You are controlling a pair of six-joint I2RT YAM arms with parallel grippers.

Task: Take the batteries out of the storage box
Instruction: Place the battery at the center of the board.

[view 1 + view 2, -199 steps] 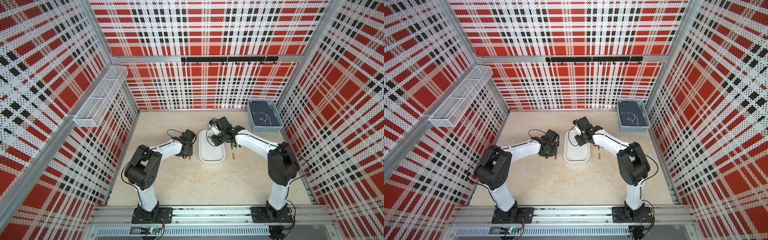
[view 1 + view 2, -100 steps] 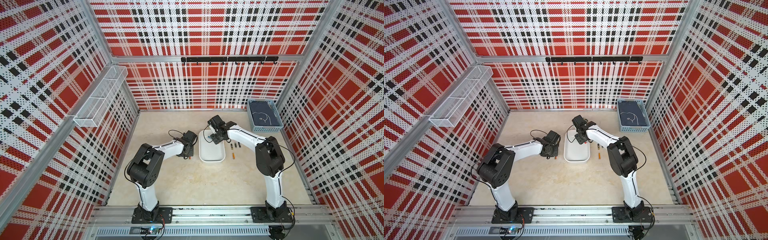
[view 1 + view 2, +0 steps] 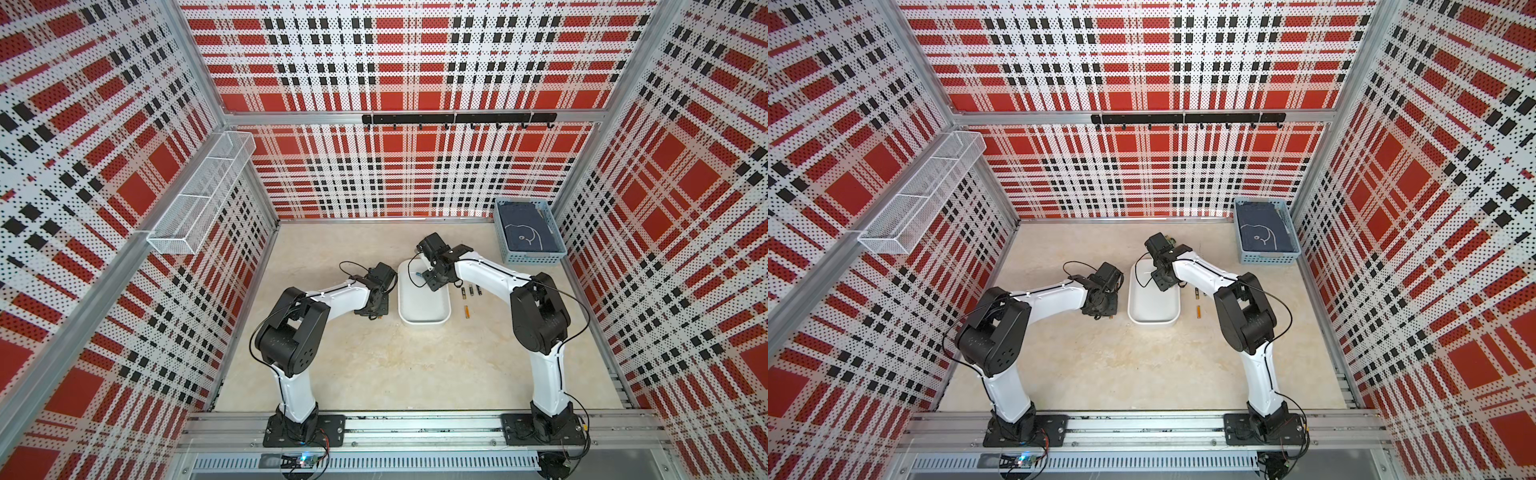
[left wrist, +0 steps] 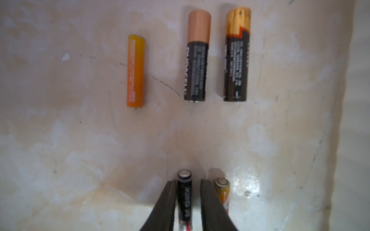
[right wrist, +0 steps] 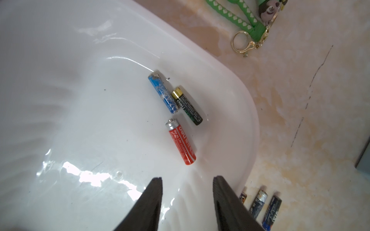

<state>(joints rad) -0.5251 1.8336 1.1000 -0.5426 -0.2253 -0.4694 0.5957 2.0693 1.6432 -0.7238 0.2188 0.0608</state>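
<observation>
Three red plaid walls (image 3: 415, 62), mottled beige tabletop (image 3: 395, 365), white storage box (image 3: 419, 309)

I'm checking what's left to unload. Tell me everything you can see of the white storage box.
The storage box is a smooth, glossy white plastic tray, rectangular with rounded corners and low sloping walls. It lies flat on the beige table. On its floor near one corner lie a blue battery beside a black-and-gold battery, with a red battery close by. The open, empty right claw hangs above its floor.
</observation>
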